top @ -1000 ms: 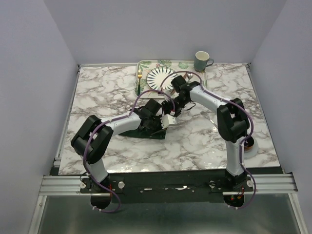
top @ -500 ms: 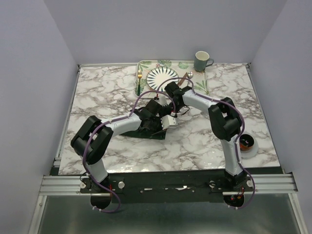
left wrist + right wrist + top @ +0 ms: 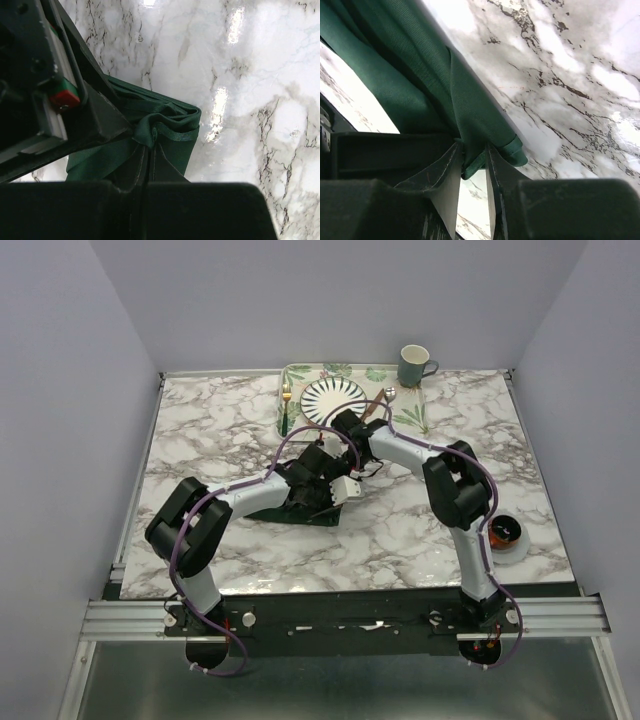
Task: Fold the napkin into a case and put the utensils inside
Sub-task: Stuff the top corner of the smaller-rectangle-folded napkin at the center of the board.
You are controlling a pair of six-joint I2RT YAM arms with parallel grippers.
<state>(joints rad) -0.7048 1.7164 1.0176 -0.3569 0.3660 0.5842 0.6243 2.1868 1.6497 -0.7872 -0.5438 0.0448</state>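
Green napkin (image 3: pixel 175 125) was mid-fold, clamped in my left end effector (image 3: pixel 148 161), with the right end effector (image 3: pixel 473 161) still part open at its edge; next it needed, I judged, laying over evenly.

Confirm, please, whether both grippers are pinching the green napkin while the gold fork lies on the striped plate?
Not quite: the top external view shows the gold fork on the leaf-patterned tray, left of the striped plate. Only the left gripper pinches the green napkin; the right gripper is still part open at its edge.
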